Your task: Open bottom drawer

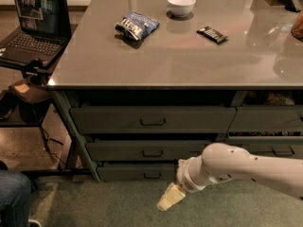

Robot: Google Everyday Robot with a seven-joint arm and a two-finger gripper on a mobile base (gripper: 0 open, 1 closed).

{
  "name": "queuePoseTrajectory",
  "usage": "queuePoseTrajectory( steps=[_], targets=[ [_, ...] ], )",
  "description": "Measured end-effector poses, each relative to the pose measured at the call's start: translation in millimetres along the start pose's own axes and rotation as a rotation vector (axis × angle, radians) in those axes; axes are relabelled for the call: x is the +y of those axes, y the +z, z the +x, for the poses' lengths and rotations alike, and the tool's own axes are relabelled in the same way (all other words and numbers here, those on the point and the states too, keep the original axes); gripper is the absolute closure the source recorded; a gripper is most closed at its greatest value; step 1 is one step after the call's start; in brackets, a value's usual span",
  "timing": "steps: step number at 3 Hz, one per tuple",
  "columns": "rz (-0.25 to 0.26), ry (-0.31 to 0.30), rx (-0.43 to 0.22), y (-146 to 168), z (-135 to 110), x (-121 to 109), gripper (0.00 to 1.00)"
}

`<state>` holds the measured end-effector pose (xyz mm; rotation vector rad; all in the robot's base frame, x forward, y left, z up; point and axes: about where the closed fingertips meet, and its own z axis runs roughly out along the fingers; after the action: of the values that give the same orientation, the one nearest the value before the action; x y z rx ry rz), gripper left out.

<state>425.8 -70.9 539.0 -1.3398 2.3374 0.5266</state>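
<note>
Currently: bottom drawer (128, 170), closed, centre pull handle (152, 175) untouched; gripper (170, 196), fingers wide open, low beside it, over floor (94, 207); grasp and pull outstanding.

— What is on the tabletop (189, 65)?
— A bowl (181, 4) near the back edge. A snack bag (137, 26) lies left of it and nearer the front, with a wrapped bar (212, 34) to the bag's right.
— And underneath?
— Three drawers are stacked below the front edge, and the bottom drawer (137, 171) sits lowest, just above the floor (94, 207). The claw (165, 201) hangs low before its right end, on an arm (246, 167) reaching in from the right. A laptop (35, 25) stands beyond the left edge.
</note>
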Motion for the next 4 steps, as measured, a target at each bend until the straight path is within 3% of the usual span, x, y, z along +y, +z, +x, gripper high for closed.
queuePoseTrajectory(
  steps=[1,2,3,4],
  targets=[
    [0.072,0.035,-0.043,-3,-6,-20,0.00],
    [0.071,0.032,-0.043,-2,-7,-20,0.00],
    [0.092,0.042,-0.045,19,11,-21,0.00],
    [0.066,0.080,0.066,77,92,3,0.00]
  ],
)
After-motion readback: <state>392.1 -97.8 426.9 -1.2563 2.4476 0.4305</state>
